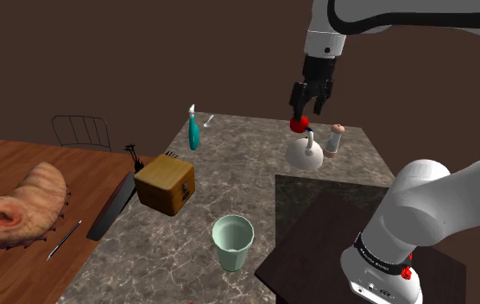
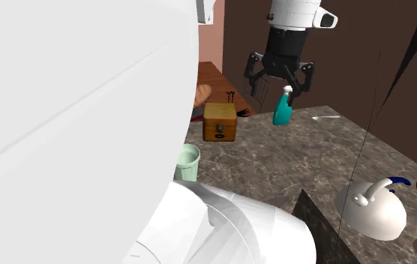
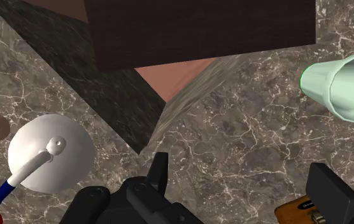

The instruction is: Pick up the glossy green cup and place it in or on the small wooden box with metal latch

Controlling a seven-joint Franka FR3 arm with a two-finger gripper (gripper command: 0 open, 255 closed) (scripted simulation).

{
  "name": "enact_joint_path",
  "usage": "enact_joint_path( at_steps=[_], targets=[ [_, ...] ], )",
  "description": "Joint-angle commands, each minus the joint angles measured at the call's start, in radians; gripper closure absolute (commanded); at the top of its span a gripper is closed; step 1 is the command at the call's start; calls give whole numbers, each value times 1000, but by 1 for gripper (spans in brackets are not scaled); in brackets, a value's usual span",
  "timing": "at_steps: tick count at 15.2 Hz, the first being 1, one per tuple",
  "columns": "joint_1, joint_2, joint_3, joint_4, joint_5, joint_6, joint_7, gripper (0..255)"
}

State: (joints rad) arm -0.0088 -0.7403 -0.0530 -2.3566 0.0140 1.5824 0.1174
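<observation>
The gripper (image 1: 310,107) hung high over the marbled counter (image 1: 230,147), above a white kettle (image 1: 303,155) as the shoulder view showed it. Its jaws stood spread, with nothing between them. The pale green cup (image 1: 233,243) stood upright on the counter near that view's lower edge, well apart from the gripper. The wooden box (image 1: 165,183), its latch showing in the second exterior view, sat near the cup, up and to the shoulder view's left. A teal spray bottle (image 1: 194,131) stood farther back.
</observation>
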Motion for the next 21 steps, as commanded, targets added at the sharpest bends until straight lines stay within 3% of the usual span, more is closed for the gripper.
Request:
enact_joint_path(
  at_steps=[1, 12, 21],
  targets=[
    [0, 0, 0, 0, 0, 0, 0, 0],
    [91, -18, 78, -335, 156, 375, 49, 0],
    [229, 150, 158, -492, 339, 764, 52, 0]
  ],
)
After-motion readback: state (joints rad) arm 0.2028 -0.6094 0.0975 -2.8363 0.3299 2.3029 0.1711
